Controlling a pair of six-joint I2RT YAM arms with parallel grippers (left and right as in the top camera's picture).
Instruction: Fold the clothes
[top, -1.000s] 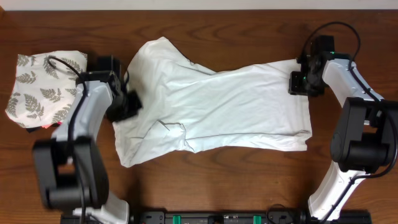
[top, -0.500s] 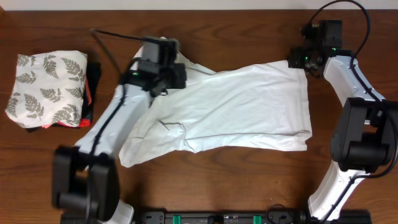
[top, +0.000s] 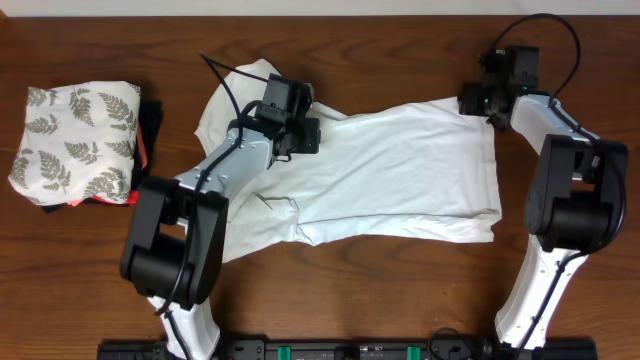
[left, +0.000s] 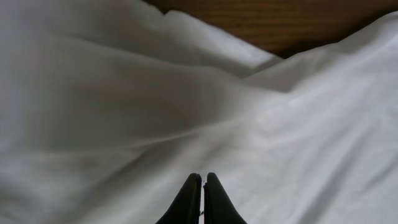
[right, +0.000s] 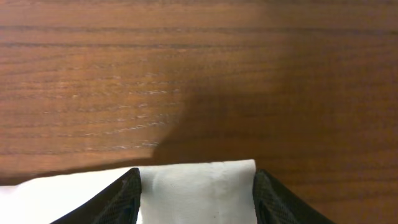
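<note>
The clothes are one white T-shirt, lying spread and creased across the middle of the wooden table. My left gripper hovers over its upper left part. In the left wrist view that gripper is shut, with rumpled white cloth below it and no cloth seen between the fingertips. My right gripper is at the shirt's far right corner. In the right wrist view it stands open, its two fingers either side of the shirt's corner.
A folded white cloth with grey fern leaves sits at the far left on top of black and red folded garments. A black rail runs along the table's front edge. Bare wood lies beyond the shirt's corner.
My left arm has swung from the shirt's left edge up and right, over its upper part, staying shut. My right gripper has shifted slightly back at the corner, and its fingers have spread wider.
</note>
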